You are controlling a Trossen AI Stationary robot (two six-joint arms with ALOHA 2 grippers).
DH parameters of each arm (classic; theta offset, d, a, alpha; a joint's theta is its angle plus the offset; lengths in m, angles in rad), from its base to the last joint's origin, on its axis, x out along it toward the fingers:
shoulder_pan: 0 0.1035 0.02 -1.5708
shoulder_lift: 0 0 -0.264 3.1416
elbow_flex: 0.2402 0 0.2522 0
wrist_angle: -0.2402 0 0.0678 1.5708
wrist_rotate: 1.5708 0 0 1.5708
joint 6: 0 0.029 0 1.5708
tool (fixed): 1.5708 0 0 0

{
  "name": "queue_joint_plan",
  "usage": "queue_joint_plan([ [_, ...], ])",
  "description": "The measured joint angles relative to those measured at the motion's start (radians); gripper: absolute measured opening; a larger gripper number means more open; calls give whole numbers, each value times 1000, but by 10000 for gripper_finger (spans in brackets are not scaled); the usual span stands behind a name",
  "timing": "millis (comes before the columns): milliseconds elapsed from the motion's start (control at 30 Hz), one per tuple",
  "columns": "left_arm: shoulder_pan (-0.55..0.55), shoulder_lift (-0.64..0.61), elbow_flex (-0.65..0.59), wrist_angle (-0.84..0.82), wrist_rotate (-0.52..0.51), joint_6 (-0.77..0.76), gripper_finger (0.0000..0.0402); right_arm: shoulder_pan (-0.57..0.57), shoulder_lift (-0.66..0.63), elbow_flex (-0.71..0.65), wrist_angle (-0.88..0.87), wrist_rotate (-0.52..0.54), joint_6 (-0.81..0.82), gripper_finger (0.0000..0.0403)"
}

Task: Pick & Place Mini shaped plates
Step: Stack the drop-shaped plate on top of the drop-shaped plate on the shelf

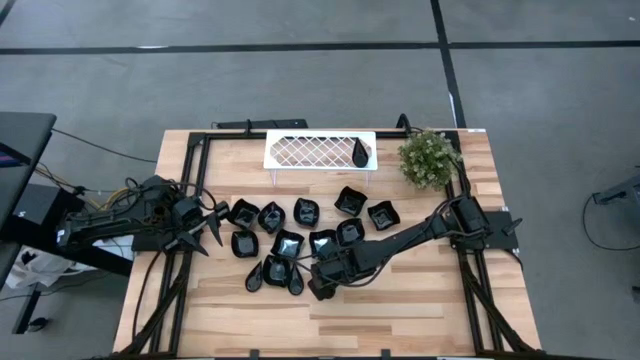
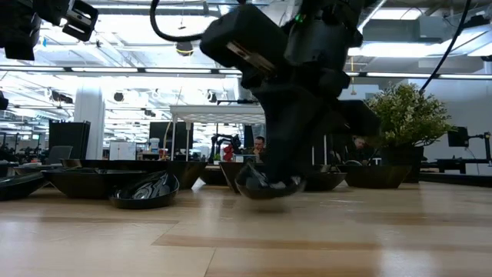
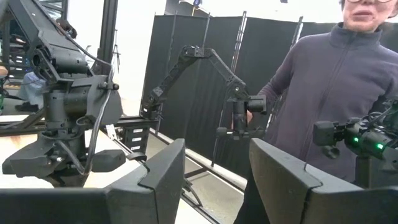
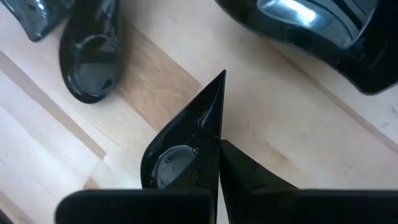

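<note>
Several mini shaped plates (image 1: 287, 243), glossy black, lie on their undersides on the wooden table's middle. One teardrop plate (image 1: 359, 153) lies on the white lattice tray (image 1: 300, 150). My right gripper (image 1: 320, 280) reaches in from the table's right, low over the near plates, and is shut on a teardrop plate (image 4: 186, 134). My left gripper (image 1: 207, 225) is open and empty at the table's left side, pointing right; in the left wrist view (image 3: 217, 180) nothing is between its fingers. My right gripper pinches the teardrop plate by its rim (image 4: 210, 124), on one long side back from the pointed tip (image 4: 222, 76). The fingers slant down from the table's right. The plate sits at the fingers' lower end (image 2: 265, 188), very low; I cannot tell whether it touches the table.
A green plant (image 1: 428, 157) stands at the far right next to the tray. Another teardrop plate (image 4: 90, 59) and a squarish plate (image 4: 323, 25) lie close to the held one. A person (image 3: 336, 93) stands beyond the table. Bare wood lies along the near edge (image 1: 400, 320).
</note>
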Motion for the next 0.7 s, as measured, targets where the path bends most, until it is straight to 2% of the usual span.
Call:
queue_joint_plan([
  [333,0,0,0,0,0,0,182,0,0,73,-89,41,-8,0],
  [700,0,0,0,0,0,0,182,12,0,210,-219,-6,-31,0],
])
